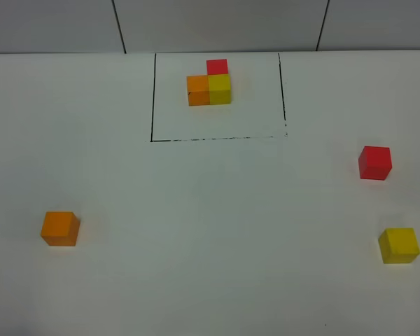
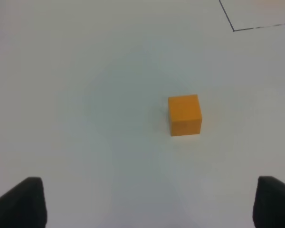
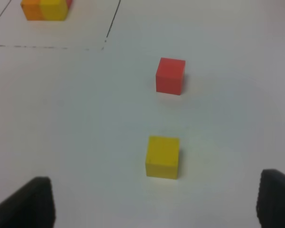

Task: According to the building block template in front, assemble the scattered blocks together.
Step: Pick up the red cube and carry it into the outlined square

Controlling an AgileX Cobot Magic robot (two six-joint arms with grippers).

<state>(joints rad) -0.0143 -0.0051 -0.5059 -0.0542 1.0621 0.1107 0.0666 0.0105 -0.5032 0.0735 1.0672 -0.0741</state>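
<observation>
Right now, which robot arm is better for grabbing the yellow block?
The right arm: the yellow cube lies in front of the open right gripper, while the left gripper faces the orange cube instead.

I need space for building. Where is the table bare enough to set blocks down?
Widest bare patch: the table middle, bordered by the orange cube left, the red cube and yellow cube right, the black frame line behind. Crowded only around the template.

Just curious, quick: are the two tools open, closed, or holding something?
Left tool: open, holding nothing.
Right tool: open, holding nothing.
</observation>
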